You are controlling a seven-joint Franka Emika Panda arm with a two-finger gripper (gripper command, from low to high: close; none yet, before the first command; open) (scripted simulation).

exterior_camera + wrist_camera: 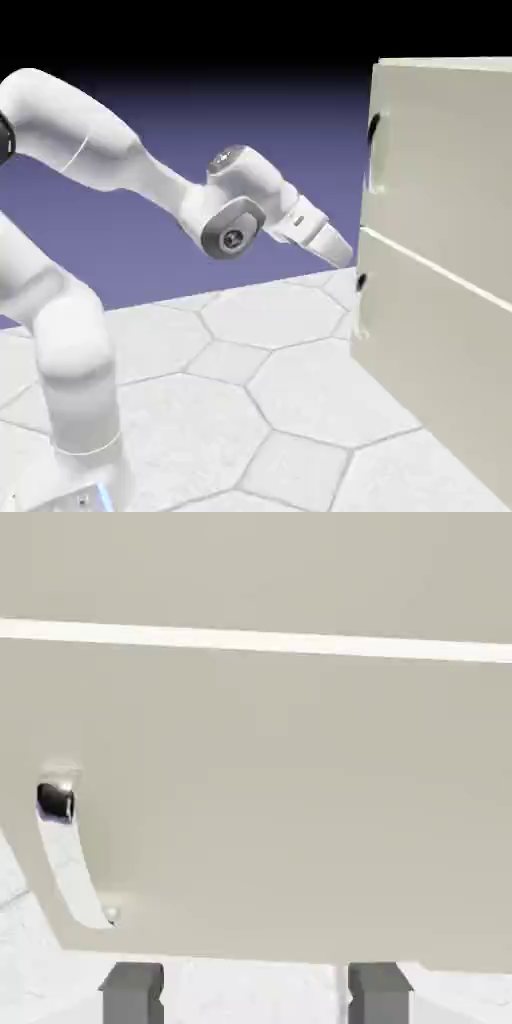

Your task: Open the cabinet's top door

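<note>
The beige cabinet (440,300) fills the exterior view's right side. Its top door (450,150) is flush and carries a small dark handle (372,150) near its left edge. My gripper (346,256) hangs just in front of the seam between the two panels, below that handle and apart from it. In the hand view the bright seam (260,640) crosses the picture, with a strip of the top door (250,562) above it. Below it are the lower panel (300,812) and its curved handle (62,852). The fingertips (130,994) stand apart with nothing between them, so my gripper (254,996) is open.
The lower panel's handle (360,282) sits just right of and below the hand. The white hexagon-patterned floor (260,400) spreads under the arm, and a strip of it shows under the cabinet (250,982) in the hand view.
</note>
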